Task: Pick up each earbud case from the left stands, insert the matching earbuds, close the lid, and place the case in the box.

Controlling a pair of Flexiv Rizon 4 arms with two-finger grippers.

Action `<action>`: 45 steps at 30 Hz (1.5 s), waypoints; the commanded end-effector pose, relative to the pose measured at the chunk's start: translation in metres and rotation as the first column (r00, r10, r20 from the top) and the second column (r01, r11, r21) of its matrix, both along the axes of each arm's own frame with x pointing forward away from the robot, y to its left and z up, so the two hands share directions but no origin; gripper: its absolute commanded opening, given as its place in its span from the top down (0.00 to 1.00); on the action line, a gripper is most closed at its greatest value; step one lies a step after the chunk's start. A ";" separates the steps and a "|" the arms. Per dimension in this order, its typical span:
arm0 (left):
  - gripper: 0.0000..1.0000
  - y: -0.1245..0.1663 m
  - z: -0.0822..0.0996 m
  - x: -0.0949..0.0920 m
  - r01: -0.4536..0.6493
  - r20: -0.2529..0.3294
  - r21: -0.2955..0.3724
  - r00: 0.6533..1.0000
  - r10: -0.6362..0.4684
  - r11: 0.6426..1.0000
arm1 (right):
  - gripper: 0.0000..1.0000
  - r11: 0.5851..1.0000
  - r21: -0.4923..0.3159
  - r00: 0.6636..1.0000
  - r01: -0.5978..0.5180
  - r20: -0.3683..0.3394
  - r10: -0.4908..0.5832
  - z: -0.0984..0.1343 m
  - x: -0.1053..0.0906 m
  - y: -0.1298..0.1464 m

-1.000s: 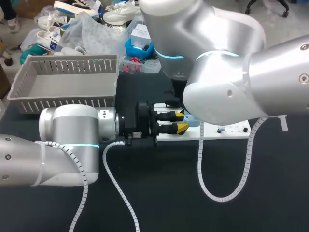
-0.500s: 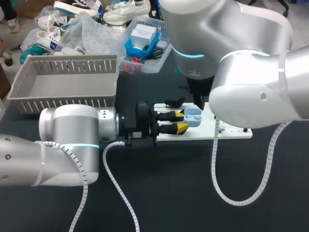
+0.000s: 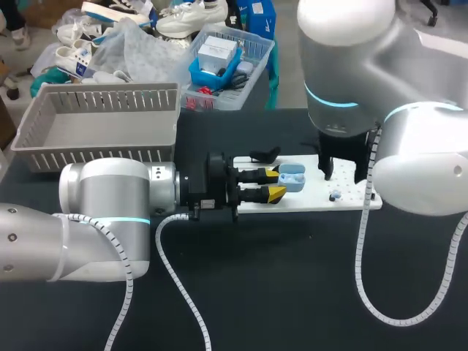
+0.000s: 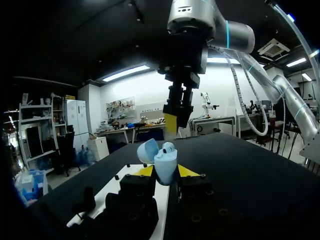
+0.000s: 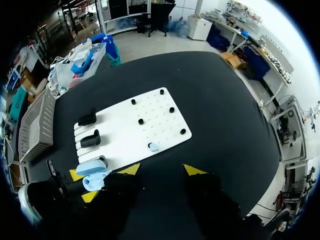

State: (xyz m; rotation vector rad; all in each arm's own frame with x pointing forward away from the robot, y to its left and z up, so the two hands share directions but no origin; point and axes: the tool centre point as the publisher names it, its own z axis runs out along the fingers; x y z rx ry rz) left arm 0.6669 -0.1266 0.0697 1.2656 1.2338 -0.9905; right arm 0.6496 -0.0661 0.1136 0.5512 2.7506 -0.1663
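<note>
- Pale-blue earbud case [image 4: 165, 165]: one, lid open, clamped between both yellow tips of the left gripper [image 4: 166, 171], at the edge of the white board [image 5: 135, 125].
- One earbud [image 5: 153, 147], lying on the board beside a peg.
- Two black stands [image 5: 91, 140], on the board near the case.
- One right gripper [image 5: 163, 170], fingers spread, holding nothing, above the board.
- One grey slatted box [image 3: 95, 124], beyond the left arm.

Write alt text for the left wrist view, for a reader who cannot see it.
The left arm's jaws grip an open light blue earbud case from both sides, its lid tipped back and what looks like one earbud seated inside. The right arm's jaws hang above and beyond it, over the black table.
</note>
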 end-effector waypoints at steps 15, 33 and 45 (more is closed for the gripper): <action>1.00 -0.001 0.000 0.000 -0.003 0.001 0.000 1.000 0.003 1.000 | 0.53 0.991 0.093 0.994 -0.101 0.042 0.098 -0.040 0.021 -0.015; 1.00 -0.001 0.000 0.000 -0.003 0.001 0.000 1.000 0.003 1.000 | 0.51 0.983 0.134 0.992 -0.124 0.019 0.123 -0.069 0.033 -0.010; 1.00 -0.001 0.000 0.000 -0.003 0.001 0.000 1.000 0.003 1.000 | 0.53 0.983 0.145 0.993 -0.116 0.002 0.117 -0.081 0.036 -0.012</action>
